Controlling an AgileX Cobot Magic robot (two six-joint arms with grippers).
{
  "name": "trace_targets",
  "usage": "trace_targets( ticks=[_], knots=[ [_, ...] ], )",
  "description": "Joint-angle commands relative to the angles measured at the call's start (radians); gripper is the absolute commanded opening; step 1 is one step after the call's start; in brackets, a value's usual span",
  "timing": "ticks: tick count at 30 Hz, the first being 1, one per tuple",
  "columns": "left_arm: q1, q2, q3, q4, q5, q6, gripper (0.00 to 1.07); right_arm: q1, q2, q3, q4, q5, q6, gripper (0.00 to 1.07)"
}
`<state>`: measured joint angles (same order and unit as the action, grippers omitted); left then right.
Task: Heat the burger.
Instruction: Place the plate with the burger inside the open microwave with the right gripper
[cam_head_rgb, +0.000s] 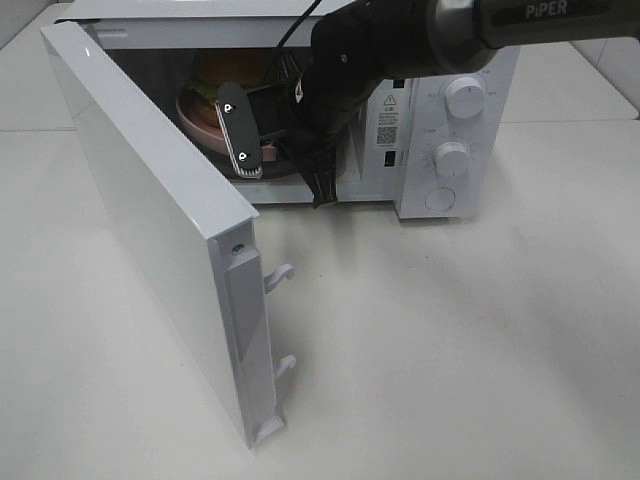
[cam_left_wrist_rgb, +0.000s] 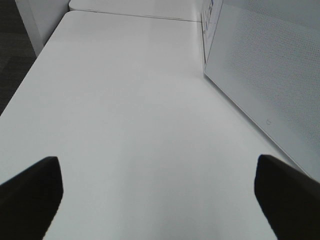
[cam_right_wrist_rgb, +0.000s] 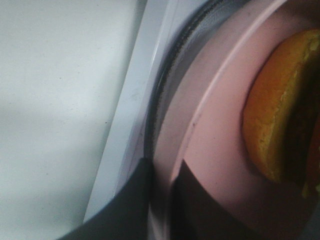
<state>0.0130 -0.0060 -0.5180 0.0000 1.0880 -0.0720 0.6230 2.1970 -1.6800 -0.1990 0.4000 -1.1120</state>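
The burger (cam_head_rgb: 222, 68) sits on a pink plate (cam_head_rgb: 196, 118) inside the open microwave (cam_head_rgb: 430, 130). My right gripper (cam_head_rgb: 233, 120) reaches into the cavity from the right and is shut on the plate's near rim. In the right wrist view the two dark fingers (cam_right_wrist_rgb: 127, 207) pinch the pink plate's rim (cam_right_wrist_rgb: 215, 135), the gripper (cam_right_wrist_rgb: 162, 200) closed over it, with the burger's golden bun (cam_right_wrist_rgb: 277, 115) just beyond. My left gripper (cam_left_wrist_rgb: 160, 200) hangs open over bare table beside the door, holding nothing; the exterior view does not show it.
The microwave door (cam_head_rgb: 150, 220) swings far out to the left over the white table (cam_head_rgb: 450, 350), with its latch hooks (cam_head_rgb: 282, 272) at the free edge. The left wrist view shows the door's outer face (cam_left_wrist_rgb: 270, 75). Two knobs (cam_head_rgb: 465, 97) sit on the right panel.
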Motion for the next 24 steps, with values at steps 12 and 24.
trace_targets(
  ticks=[12, 24],
  knots=[
    [-0.002, -0.013, -0.001, 0.0, -0.017, 0.0, 0.97, -0.004, 0.053, -0.102, -0.059, -0.042, 0.091, 0.0],
    [-0.002, -0.013, -0.001, 0.0, -0.017, 0.0, 0.97, -0.015, 0.106, -0.148, -0.082, -0.025, 0.164, 0.0]
  ],
)
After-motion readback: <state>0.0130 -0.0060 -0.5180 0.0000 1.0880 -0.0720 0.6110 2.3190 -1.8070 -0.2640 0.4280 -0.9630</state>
